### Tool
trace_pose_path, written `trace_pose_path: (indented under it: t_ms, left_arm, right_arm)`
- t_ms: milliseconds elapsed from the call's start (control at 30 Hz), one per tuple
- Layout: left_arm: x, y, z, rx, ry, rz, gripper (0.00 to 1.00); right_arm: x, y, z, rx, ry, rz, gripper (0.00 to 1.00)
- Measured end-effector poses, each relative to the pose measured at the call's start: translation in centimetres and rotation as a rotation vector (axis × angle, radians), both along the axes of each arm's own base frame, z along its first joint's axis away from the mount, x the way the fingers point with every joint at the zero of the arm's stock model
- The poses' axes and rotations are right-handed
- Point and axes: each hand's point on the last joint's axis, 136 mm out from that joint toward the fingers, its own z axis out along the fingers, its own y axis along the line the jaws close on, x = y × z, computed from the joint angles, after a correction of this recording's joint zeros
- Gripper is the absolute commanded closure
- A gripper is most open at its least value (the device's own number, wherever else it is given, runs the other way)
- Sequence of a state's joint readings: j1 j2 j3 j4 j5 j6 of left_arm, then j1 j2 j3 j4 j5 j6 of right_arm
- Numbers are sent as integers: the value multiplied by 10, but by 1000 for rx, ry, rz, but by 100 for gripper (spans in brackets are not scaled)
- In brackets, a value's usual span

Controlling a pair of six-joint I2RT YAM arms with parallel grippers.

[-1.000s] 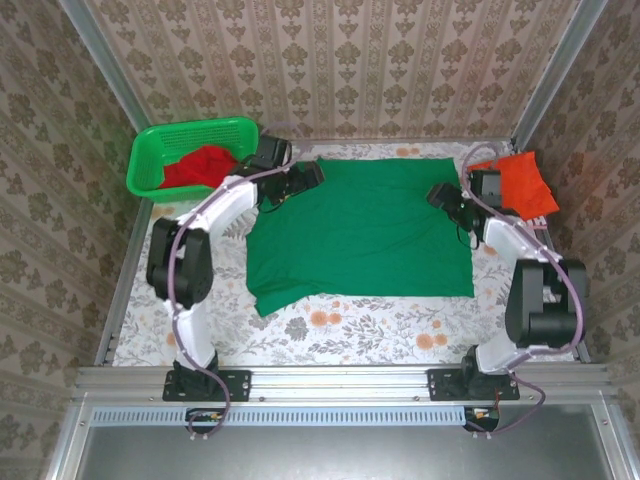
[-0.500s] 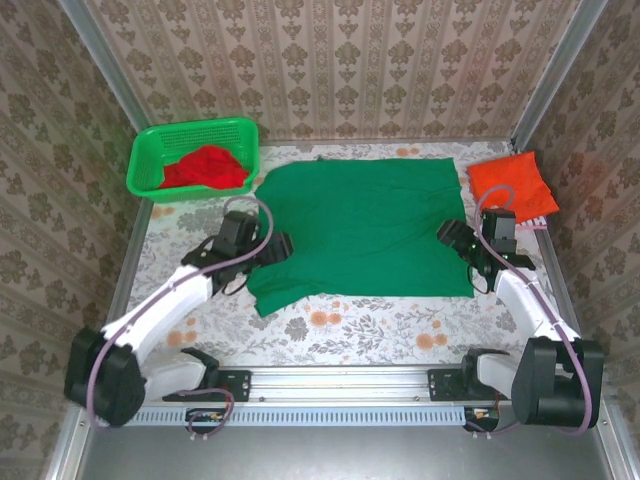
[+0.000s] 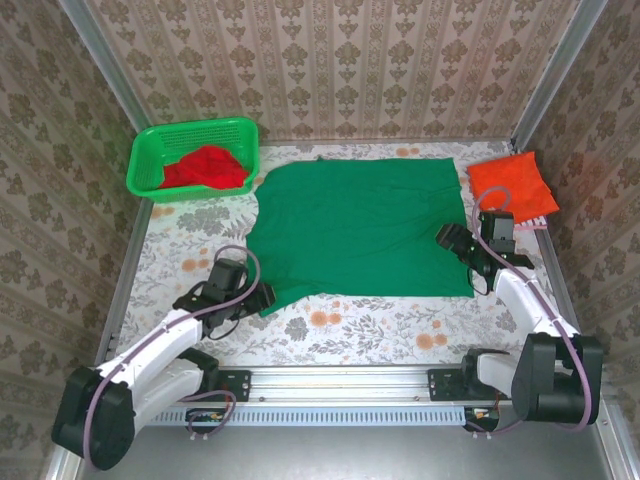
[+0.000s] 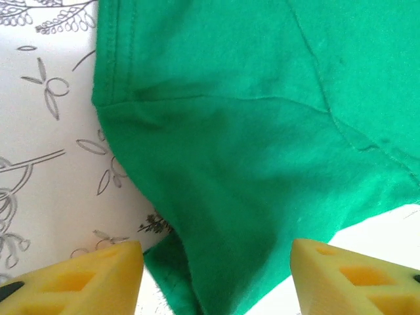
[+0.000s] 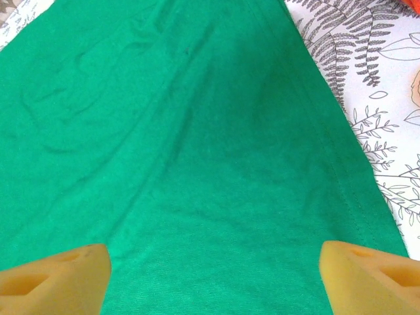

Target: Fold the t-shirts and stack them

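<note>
We see the dark green t-shirt (image 3: 360, 225) spread flat across the middle of the table (image 3: 380, 325). The orange-red t-shirt (image 3: 513, 185) lies folded at the far right corner. The red t-shirt (image 3: 205, 167) sits crumpled in the green basket (image 3: 160, 140) at the far left.

The left gripper (image 3: 258, 297) is low at the green shirt's near left corner. In the left wrist view we find its yellow fingers (image 4: 79, 275) standing apart, with the corner of the cloth (image 4: 249, 164) lying between them. They have hold of nothing.

The right gripper (image 3: 450, 238) hangs over the shirt's right edge. In its wrist view the fingers (image 5: 52, 275) are spread wide above the green cloth (image 5: 197, 144), and we see nothing held there either.
</note>
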State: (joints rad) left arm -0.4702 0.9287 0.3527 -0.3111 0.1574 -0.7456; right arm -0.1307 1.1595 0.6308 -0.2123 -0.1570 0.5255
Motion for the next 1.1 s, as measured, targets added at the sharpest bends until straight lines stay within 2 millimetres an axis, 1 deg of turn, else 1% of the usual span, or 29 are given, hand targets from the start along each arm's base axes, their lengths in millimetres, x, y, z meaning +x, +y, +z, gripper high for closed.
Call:
trace_pose_path:
  t_ms: [67,133,300,500,767,933,1100]
  left_arm:
    - [1,-4,-2,-17,12,-4,50]
    - [1,-7,-3,-35,26,-5,53]
    - [-1,-13,-2,-68,42,-22,52]
    - [-8,-15,1,-90,46,-37,51]
    - [-23,-10,-9,-94,76,-34,50]
    - [-27,-8,-14,-102,84,-22,57]
    - [-29,-8,-13,-115,84,-14,67]
  right_arm:
    - [0,0,-2,1,5,0,16]
    - [1,0,-3,2,8,0,16]
    - [1,0,-5,2,15,0,16]
    - [1,0,-5,2,14,0,16]
    - [4,0,-9,5,19,2,16]
    - [5,1,-10,9,17,4,16]
    - [6,0,-10,9,15,4,16]
